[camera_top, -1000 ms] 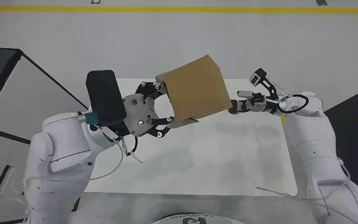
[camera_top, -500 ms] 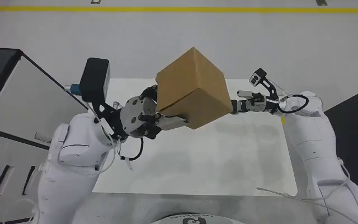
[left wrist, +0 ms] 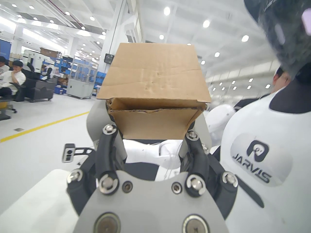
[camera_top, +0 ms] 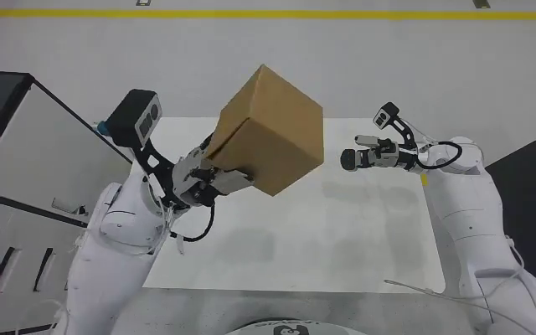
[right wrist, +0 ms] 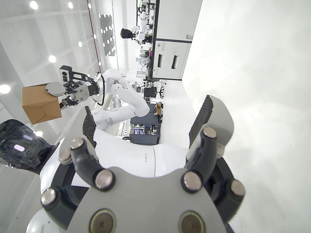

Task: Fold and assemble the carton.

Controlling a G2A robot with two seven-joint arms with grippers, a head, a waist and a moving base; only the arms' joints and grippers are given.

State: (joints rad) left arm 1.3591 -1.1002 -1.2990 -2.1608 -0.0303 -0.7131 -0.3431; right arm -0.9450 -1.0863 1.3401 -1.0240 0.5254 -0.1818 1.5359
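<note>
Carton (camera_top: 270, 130) held up by my left gripper (camera_top: 219, 177), centre-left of the top view, above the table (camera_top: 360, 234).
My left fingers are clamped on its lower end, and from above the box hides most of the contact. The wrist view shows a ragged flap edge there. My right gripper (camera_top: 347, 157) is centre-right, fingers apart, just clear of the carton.

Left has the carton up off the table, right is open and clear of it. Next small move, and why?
Probably keep the carton up and go on turning it: the left gripper alone holds it by two opposite sides, tilted in mid-air, and the open right gripper stands apart from it.
</note>
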